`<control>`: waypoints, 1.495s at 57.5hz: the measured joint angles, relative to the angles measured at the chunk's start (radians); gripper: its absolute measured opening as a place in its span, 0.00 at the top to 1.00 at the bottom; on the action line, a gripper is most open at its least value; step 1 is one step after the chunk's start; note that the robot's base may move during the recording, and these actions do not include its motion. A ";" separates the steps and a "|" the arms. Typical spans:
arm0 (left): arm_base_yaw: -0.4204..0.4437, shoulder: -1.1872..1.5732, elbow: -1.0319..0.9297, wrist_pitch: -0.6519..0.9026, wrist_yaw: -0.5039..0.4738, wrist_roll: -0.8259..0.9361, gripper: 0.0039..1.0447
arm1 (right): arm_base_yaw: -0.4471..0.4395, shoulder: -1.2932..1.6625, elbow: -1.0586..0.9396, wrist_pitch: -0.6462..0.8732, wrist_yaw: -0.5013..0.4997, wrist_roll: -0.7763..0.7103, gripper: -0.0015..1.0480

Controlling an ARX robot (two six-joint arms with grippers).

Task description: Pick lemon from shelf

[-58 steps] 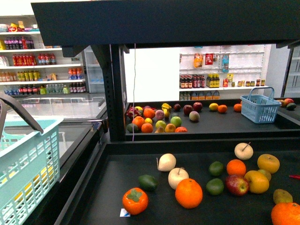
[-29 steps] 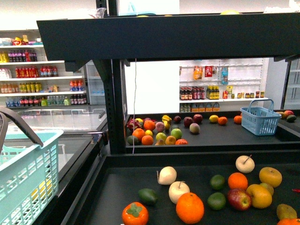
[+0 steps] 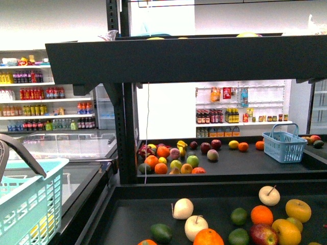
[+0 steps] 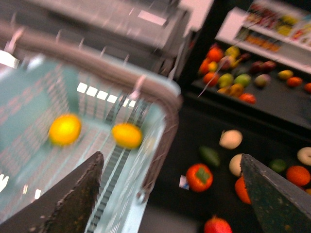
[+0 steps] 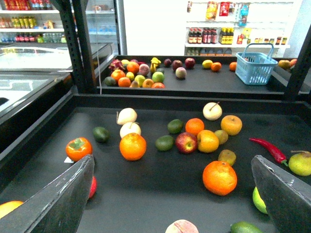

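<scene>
The shelf (image 3: 179, 61) is a black stand with a deep front lip on each tier. Above the top lip, three yellow fruit tops (image 3: 248, 34) peek out; I cannot tell whether they are lemon. A yellow-green fruit (image 5: 260, 200), perhaps the lemon, lies on the lower tier (image 5: 160, 189), half hidden behind my right gripper's finger. The right gripper (image 5: 170, 194) hangs open over that tier and holds nothing. My left gripper (image 4: 172, 194) is open over the rim of a teal basket (image 4: 146, 87). Two blurred yellow fruits (image 4: 127, 135) lie inside it.
Oranges (image 5: 132, 146), limes (image 5: 164, 142), pale pears (image 5: 127, 115), an apple (image 5: 186, 142), a persimmon (image 5: 78, 148) and a red chilli (image 5: 269, 149) lie scattered on the lower tier. Behind it a further tier carries more fruit and a blue basket (image 3: 284, 145). A black post (image 3: 125, 132) rises at the left.
The front view has risen. The fruit slid down the picture, the persimmon left at the bottom edge, and the top of the upper tier came into sight.
</scene>
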State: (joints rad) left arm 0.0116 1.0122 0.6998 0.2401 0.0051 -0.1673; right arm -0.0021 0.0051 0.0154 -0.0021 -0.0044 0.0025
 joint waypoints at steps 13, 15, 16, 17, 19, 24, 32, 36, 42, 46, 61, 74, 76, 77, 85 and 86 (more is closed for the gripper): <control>-0.012 -0.411 -0.352 0.005 -0.004 0.140 0.68 | 0.000 0.000 0.000 0.000 0.003 0.000 0.07; -0.012 -0.436 -0.380 0.010 -0.005 0.144 0.75 | 0.000 0.000 0.000 0.000 0.002 0.000 0.07; -0.012 -0.446 -0.392 0.013 -0.005 0.145 0.78 | 0.000 0.000 0.000 0.000 0.002 0.000 0.07; -0.012 -0.448 -0.395 0.014 -0.005 0.145 0.80 | 0.000 0.000 0.000 0.000 0.002 0.000 0.07; -0.012 -0.467 -0.420 0.020 -0.006 0.148 0.87 | 0.000 0.000 0.000 0.000 0.002 0.000 0.07; -0.012 -0.500 -0.465 0.029 -0.005 0.152 0.98 | 0.000 0.000 0.000 0.000 0.002 0.000 0.07; -0.012 -0.555 -0.524 0.034 -0.005 0.156 0.98 | 0.000 0.000 0.000 0.000 0.002 0.000 0.07; -0.012 -0.580 -0.548 0.034 -0.005 0.156 0.98 | 0.000 0.000 0.000 0.000 0.002 0.000 0.07; -0.012 -0.616 -0.576 0.032 -0.005 0.156 0.98 | 0.000 0.000 0.000 0.000 0.002 0.000 0.07; -0.012 -0.640 -0.590 0.026 -0.005 0.156 0.98 | 0.000 0.000 0.000 0.000 0.002 0.000 0.07; -0.012 -0.723 -0.636 -0.014 -0.005 0.156 0.98 | 0.000 0.000 0.000 0.000 0.002 0.000 0.07; -0.012 -0.785 -0.655 -0.054 -0.005 0.156 0.98 | 0.000 0.000 0.000 0.000 0.002 0.000 0.07; -0.012 -0.793 -0.661 -0.053 -0.005 0.156 0.98 | 0.000 0.000 0.000 0.000 0.002 0.000 0.07; -0.012 -0.800 -0.669 -0.045 -0.005 0.156 0.98 | 0.000 0.000 0.000 0.000 0.002 0.000 0.07; -0.012 -0.883 -0.687 -0.127 -0.006 0.157 0.98 | 0.000 0.000 0.000 0.000 0.002 0.000 0.07; -0.012 -0.929 -0.686 -0.188 -0.005 0.157 0.98 | 0.000 0.000 0.000 0.000 0.001 0.000 0.07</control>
State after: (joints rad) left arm -0.0002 0.0834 0.0135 0.0517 0.0006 -0.0105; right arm -0.0021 0.0051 0.0154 -0.0017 -0.0032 0.0025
